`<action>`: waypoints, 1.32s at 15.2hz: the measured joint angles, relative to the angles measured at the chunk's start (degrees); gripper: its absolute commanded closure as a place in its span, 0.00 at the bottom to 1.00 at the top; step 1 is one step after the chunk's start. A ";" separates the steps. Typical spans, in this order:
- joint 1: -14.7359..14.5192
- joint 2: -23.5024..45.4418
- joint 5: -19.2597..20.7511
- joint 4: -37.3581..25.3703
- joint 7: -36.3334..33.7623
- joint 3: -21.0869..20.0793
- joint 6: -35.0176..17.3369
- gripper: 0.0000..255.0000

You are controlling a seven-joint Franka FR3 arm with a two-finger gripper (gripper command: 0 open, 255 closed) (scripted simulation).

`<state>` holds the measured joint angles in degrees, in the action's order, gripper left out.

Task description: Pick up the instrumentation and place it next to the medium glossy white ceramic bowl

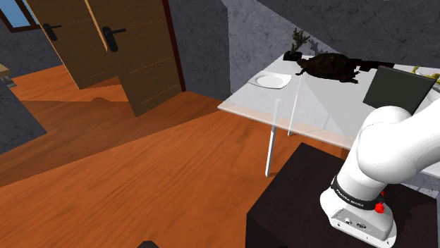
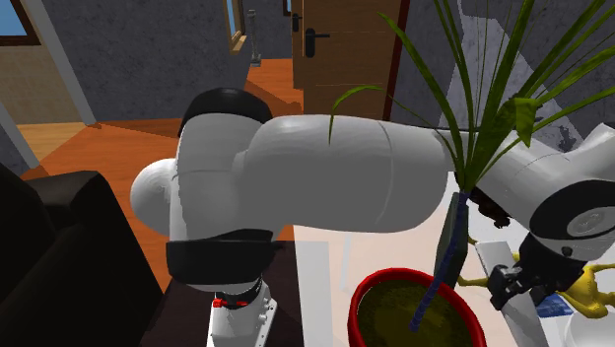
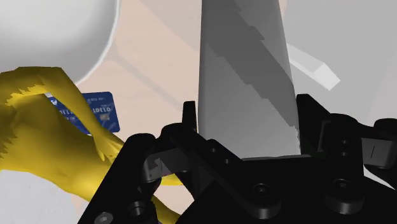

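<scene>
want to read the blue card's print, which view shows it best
The wrist view: the blue card lies face up with white lettering, one end hidden by the yellow figure. The second exterior view catches just a blue sliver beside that figure.

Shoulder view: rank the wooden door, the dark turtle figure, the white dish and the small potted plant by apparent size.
1. wooden door, by far.
2. dark turtle figure.
3. white dish and small potted plant look about alike, so unranked.
</scene>
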<state>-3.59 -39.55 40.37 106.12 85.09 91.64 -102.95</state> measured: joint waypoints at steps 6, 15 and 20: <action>-0.93 -1.22 1.97 2.46 -1.01 2.58 -3.30 1.00; -3.24 -3.30 5.39 5.30 -2.83 7.17 -8.22 1.00; -3.92 -4.01 6.74 6.35 -3.55 8.66 -10.20 1.00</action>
<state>-7.51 -43.56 47.10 112.47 81.54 100.30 -113.15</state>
